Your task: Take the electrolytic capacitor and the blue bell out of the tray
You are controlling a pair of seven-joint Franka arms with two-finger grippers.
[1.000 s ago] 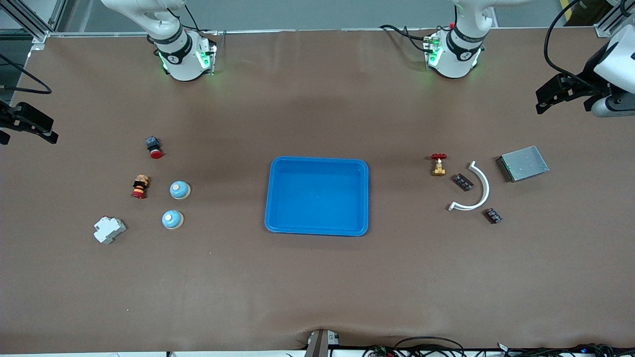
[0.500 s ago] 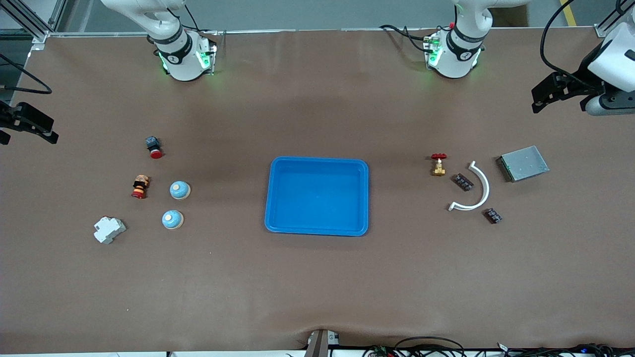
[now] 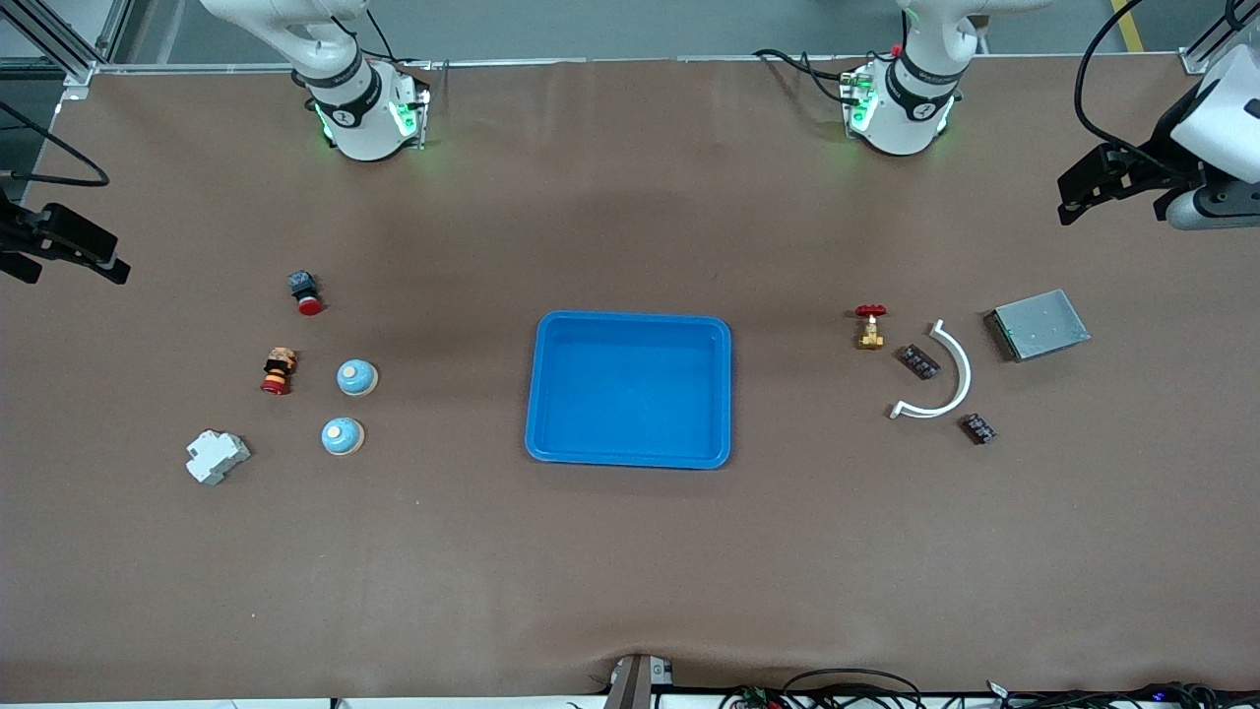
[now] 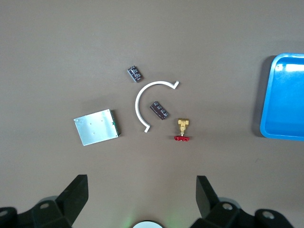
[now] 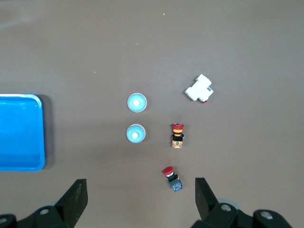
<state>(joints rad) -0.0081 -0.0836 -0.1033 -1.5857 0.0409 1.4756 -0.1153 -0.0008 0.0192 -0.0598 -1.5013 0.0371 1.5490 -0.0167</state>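
Two blue bells sit toward the right arm's end of the table, and both show in the right wrist view. Two small dark capacitors lie toward the left arm's end and show in the left wrist view. A blue tray stands empty mid-table. My left gripper is open and empty, high above the table edge at its end. My right gripper is open and empty, high above its end.
Near the capacitors are a brass valve with a red handle, a white curved strip and a grey metal box. Near the bells are a red push button, a red and yellow button and a white breaker.
My right gripper has drifted a little toward the table's middle. My left gripper has shifted slightly. Nothing on the table has moved.
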